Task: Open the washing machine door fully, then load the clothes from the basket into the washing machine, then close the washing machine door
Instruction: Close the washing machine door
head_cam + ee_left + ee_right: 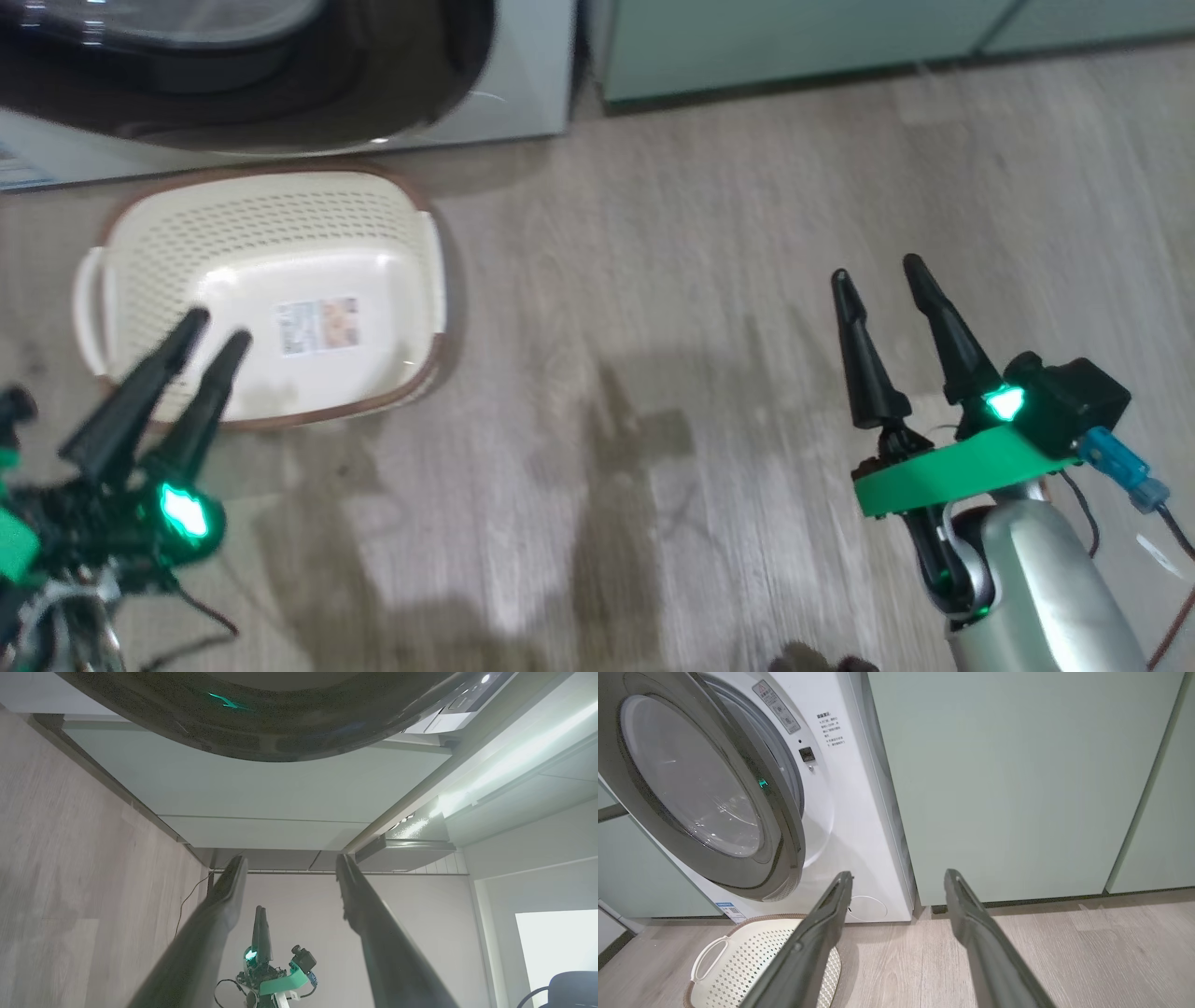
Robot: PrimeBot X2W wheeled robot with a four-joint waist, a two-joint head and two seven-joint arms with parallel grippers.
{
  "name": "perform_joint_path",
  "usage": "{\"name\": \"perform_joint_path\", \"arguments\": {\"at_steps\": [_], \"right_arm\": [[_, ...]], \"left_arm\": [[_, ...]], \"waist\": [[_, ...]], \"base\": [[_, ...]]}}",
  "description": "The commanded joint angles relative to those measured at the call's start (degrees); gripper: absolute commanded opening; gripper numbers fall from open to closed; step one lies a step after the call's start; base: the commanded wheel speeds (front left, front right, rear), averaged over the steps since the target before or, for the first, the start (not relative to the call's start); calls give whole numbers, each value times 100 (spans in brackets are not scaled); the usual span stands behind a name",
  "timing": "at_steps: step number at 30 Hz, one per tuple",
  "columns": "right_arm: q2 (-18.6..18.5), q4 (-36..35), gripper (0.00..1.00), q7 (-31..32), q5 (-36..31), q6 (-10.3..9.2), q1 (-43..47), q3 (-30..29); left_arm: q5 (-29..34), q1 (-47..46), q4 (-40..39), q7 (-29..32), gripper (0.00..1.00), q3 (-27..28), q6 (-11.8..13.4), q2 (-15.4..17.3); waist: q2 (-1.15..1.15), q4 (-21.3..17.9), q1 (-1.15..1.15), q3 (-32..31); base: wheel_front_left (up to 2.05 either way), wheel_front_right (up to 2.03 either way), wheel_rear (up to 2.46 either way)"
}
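Observation:
The washing machine (864, 812) is white, and its door (705, 788) stands swung out, hiding most of the drum mouth. The door's black rim (280, 84) hangs over the far edge of the basket (392, 224), which sits on the floor with a bare bottom and a paper label. The clothes are out of view. My left gripper (217, 331) is open over the basket's near left corner, nothing between its fingers. Its wrist view looks up under the door rim (257, 728). My right gripper (878, 271) is open and empty above the floor, well right of the basket (738, 961).
Pale green cabinets (1017, 779) stand right of the washer, down to a dark plinth. The wood floor (672, 308) spreads between the basket and my right arm. A round service flap (868, 907) sits low on the washer front.

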Motion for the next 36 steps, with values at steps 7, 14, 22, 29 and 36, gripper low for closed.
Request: {"name": "perform_joint_path", "arguments": {"at_steps": [7,14,22,29,36], "right_arm": [[-30,-89,100,42,-183,0,42,-140],[-30,-108,100,208,-232,0,146,-250],[-30,-172,100,322,-297,0,226,-461],[-30,-348,100,452,-430,0,294,-614],[-30,-583,100,622,-556,0,498,-729]], "left_arm": [[-175,596,-84,-635,100,-82,-139,-87],[113,713,1,-1736,100,-512,-167,-95],[1534,379,-489,-3493,100,-769,-169,-95],[3887,224,-986,-4859,100,-1160,-140,32],[6801,552,-1236,-5812,100,-1852,417,333]], "waist": [[0,631,0,-487],[0,818,0,-738],[0,921,0,-1010],[0,968,0,-1218],[0,1013,0,-1467]], "base": [[0,0,0],[0,0,0],[0,0,0],[0,0,0],[0,0,0]]}}
